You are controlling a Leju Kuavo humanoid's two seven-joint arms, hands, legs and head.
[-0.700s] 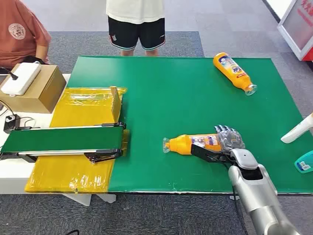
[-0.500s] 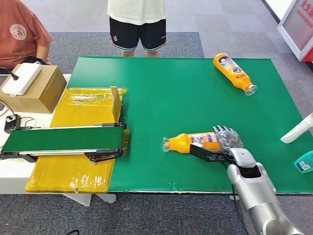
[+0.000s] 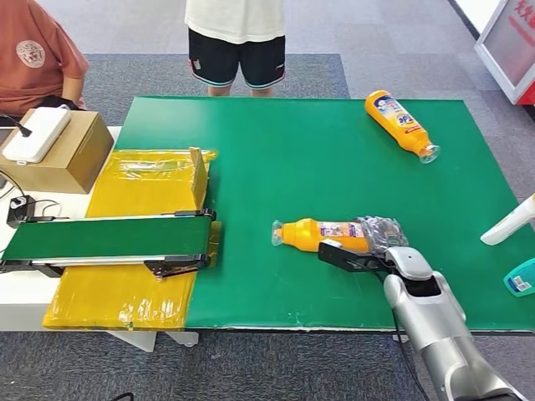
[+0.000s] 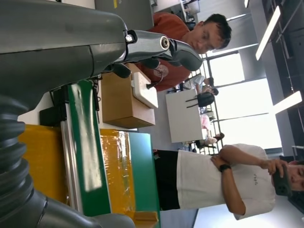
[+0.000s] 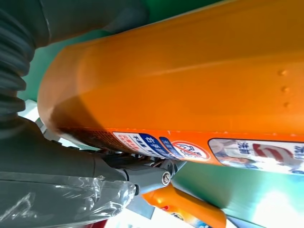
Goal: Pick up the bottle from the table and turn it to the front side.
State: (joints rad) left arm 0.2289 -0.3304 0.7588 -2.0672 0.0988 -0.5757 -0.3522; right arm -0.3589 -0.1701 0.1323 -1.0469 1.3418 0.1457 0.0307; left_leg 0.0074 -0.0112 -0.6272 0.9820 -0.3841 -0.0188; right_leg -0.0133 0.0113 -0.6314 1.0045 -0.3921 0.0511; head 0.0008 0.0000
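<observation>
An orange bottle (image 3: 315,235) with a blue and white label lies on its side near the front of the green table (image 3: 284,159), its clear cap pointing left. My right hand (image 3: 381,238), wrapped in clear plastic, grips the bottle's base end, with the dark wrist-camera bracket along its near side. In the right wrist view the bottle's orange body (image 5: 186,76) sits against the palm, label edge showing. My left hand (image 4: 157,47) hangs beside the conveyor with its fingers stretched out and nothing in them.
A second orange bottle (image 3: 399,124) lies at the table's far right. A white bottle (image 3: 507,221) and a teal item (image 3: 521,277) sit at the right edge. A green conveyor (image 3: 107,238), yellow sheet (image 3: 145,180) and cardboard box (image 3: 60,154) stand left. Two people (image 3: 235,38) wait behind.
My right hand has carried the bottle a little to the left and away from me; its cap end now sits further left and slightly higher in the picture.
</observation>
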